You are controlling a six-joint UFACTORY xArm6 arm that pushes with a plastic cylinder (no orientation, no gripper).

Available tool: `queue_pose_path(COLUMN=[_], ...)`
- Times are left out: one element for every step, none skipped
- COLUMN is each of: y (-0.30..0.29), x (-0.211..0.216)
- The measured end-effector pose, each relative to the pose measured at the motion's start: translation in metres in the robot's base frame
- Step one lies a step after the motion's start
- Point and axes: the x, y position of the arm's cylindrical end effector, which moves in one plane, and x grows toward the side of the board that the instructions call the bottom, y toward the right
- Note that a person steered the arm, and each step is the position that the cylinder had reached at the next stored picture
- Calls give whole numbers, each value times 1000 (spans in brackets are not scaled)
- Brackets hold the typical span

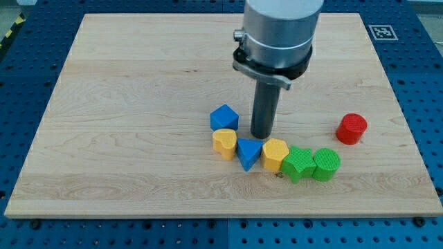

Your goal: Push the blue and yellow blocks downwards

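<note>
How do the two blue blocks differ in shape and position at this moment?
The blue cube has square faces, while the blue triangular block narrows to a point toward the view's bottom. The cube sits above the left yellow block; the triangular block lies between that one and the right yellow block. My tip is right of the cube, just above the triangular block. Both are blue.

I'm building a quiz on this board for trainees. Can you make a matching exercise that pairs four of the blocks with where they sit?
Blocks:
1. red cylinder
2. blue cube
3. blue triangle
4. green cylinder

Places:
A. at the view's right end of the curved row
B. just below my tip, between two yellow blocks
C. alone, apart from the row, towards the view's right
D. left of my tip, above the left yellow block

Pairs: 1-C, 2-D, 3-B, 4-A
</note>
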Motion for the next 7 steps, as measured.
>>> queue_pose_path(y=[-10,-57,-72,-77,-71,-59,-56], x=[-16,-40,-31,-2,12,30,29])
